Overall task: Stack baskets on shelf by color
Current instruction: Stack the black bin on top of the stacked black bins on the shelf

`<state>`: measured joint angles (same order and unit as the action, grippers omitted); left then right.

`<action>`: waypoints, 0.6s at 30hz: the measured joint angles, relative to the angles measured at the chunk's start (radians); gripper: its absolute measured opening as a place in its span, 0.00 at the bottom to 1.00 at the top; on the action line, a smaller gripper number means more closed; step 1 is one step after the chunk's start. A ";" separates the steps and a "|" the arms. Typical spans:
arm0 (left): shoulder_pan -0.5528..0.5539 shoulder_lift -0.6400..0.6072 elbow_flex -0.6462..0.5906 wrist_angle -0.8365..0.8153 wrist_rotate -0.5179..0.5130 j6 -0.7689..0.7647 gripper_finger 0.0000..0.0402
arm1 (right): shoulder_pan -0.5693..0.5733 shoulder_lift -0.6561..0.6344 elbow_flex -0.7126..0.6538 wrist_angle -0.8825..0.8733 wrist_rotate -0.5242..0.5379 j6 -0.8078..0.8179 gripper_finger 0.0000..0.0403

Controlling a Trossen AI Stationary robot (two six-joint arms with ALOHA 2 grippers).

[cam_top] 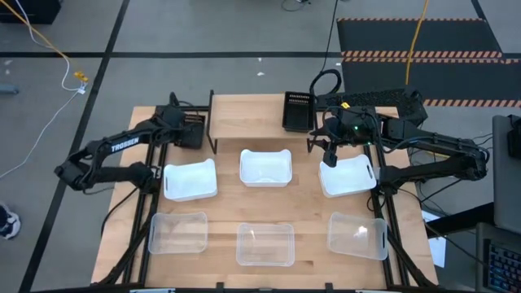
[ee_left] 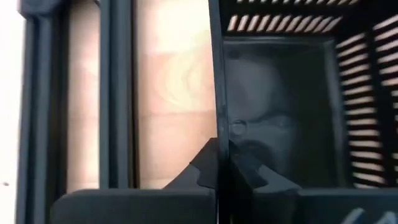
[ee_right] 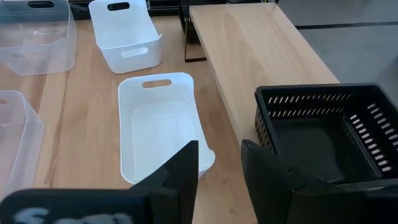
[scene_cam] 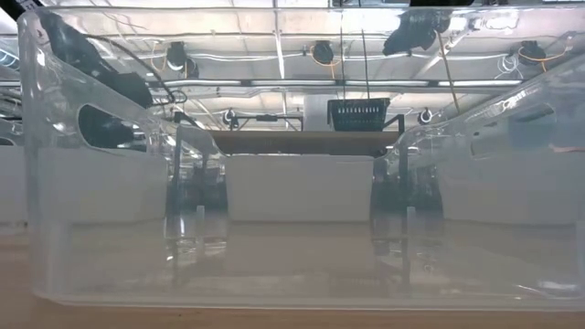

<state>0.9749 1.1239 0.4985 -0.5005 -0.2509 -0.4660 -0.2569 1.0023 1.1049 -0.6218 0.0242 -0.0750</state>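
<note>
At the far left end of the shelf (cam_top: 244, 114), the left gripper (cam_top: 186, 128) is seen in the high view, lowered onto a black slatted basket (cam_top: 192, 130) that sits at the worktop's (cam_top: 301, 203) left rear edge, just beside the shelf's black leg. In the left wrist view its fingers (ee_left: 205, 168) are clenched together on the wall of this black basket (ee_left: 286, 99), one finger on each side of the wall.

Nearer the front, three white baskets are laid in a row across the middle of the worktop: the left white basket (cam_top: 190, 180), the middle white basket (cam_top: 265, 167) and the right white basket (cam_top: 348, 176). Three clear baskets are lined along the front edge: the left clear basket (cam_top: 177, 233), the middle clear basket (cam_top: 265, 244) and the right clear basket (cam_top: 357, 235).

On the right end of the shelf a second black basket (cam_top: 299, 111) is stood. The right gripper (cam_top: 327, 151) is held above the worktop between this basket and the right white basket; in the right wrist view its fingers (ee_right: 186, 168) are parted, and nothing is gripped between them.
</note>
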 joint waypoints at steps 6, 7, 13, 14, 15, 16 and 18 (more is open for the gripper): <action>0.005 -0.181 0.079 -0.081 -0.012 0.020 0.01 | 0.004 0.000 0.000 -0.004 0.000 -0.035 0.28; 0.001 -0.220 0.100 -0.091 -0.013 0.021 0.01 | 0.007 0.000 0.000 -0.002 -0.001 -0.053 0.28; -0.113 -0.394 0.242 -0.076 -0.011 0.014 0.01 | 0.048 0.014 -0.043 0.203 -0.104 -0.183 0.28; -0.154 -0.406 0.263 -0.065 -0.008 0.013 0.01 | 0.058 0.023 -0.048 0.267 -0.107 -0.168 0.29; -0.195 -0.410 0.280 -0.049 -0.008 0.013 0.01 | 0.064 0.038 -0.048 0.313 -0.103 -0.158 0.29; -0.246 -0.410 0.296 -0.024 -0.011 0.011 0.01 | 0.068 0.055 -0.045 0.339 -0.102 -0.159 0.30; -0.343 -0.393 0.314 0.046 -0.048 0.008 0.01 | 0.071 0.102 -0.027 0.344 -0.097 -0.189 0.33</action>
<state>0.6321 0.7306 0.8128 -0.4544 -0.2990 -0.4580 -0.1858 1.1040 1.0778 -0.2782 -0.0726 -0.2640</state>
